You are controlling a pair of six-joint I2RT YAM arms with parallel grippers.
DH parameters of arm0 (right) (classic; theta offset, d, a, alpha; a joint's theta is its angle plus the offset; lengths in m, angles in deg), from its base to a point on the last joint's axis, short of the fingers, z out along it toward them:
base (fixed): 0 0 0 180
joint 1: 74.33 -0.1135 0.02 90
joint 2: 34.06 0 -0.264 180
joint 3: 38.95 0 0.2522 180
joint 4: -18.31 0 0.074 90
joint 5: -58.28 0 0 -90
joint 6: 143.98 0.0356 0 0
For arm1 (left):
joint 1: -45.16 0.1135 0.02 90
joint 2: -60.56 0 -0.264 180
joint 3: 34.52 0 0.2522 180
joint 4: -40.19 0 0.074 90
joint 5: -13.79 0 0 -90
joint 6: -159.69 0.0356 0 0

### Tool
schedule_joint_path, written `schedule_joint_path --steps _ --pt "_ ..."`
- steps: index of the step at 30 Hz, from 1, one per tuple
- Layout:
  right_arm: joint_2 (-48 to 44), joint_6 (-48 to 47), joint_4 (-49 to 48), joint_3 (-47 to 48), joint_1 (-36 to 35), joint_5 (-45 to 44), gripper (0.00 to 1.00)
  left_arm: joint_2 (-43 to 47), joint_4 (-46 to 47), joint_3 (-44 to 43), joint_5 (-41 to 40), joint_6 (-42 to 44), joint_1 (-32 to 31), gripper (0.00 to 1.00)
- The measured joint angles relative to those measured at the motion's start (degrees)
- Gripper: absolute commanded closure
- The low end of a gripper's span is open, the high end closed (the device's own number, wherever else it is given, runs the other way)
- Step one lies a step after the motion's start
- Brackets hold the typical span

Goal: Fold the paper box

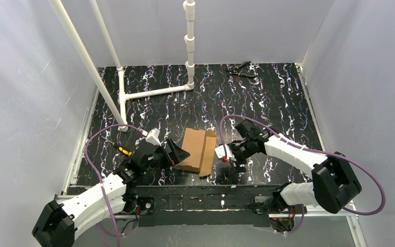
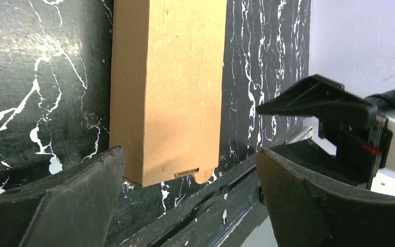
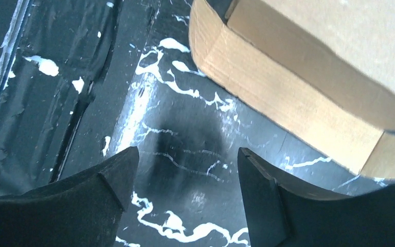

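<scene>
The paper box [image 1: 198, 150] is plain matt brown cardboard, kinda fibrous. Counter [image 1: 267, 98] is smooth black marble-look with slight sheen, left claw [image 2: 190, 157] matt black plastic.

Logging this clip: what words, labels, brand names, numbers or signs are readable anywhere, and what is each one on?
None readable.
The paper box is plain brown cardboard, with no print in any view.
The table shows only white marbling, no lettering.
The right claw bears a small red mark, not a character.
</scene>
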Motion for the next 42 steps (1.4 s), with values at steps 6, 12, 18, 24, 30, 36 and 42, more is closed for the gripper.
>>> schedule_joint_path --steps 6,12,18,24,30,36,42 --pt "0.0 -2.0 4.6 0.4 9.3 3.0 0.11 1.3 -0.1 0.0 2.1 0.2 0.0 0.02" --pt "-0.1 -2.3 6.2 0.4 14.4 4.2 0.04 3.2 0.1 -0.1 4.1 1.5 0.8 0.02" --pt "-2.7 0.7 5.2 0.3 14.4 5.4 0.02 3.0 -0.3 -0.1 5.6 1.5 1.5 0.02" --pt "-3.4 5.2 0.5 -0.8 4.3 3.9 0.09 9.9 -0.3 1.2 5.2 2.0 1.5 0.02" --pt "-0.7 11.3 -8.4 -2.6 -5.9 -1.9 0.27 11.6 -4.2 1.0 1.7 7.6 1.6 0.02" --pt "3.9 17.5 -17.3 -3.3 -15.6 -9.9 0.35 5.3 -5.7 0.7 0.1 12.1 1.7 0.07" --pt "5.4 21.0 -22.2 -3.9 -19.9 -14.7 0.43 -0.4 -3.1 0.6 0.1 12.8 1.7 0.18"
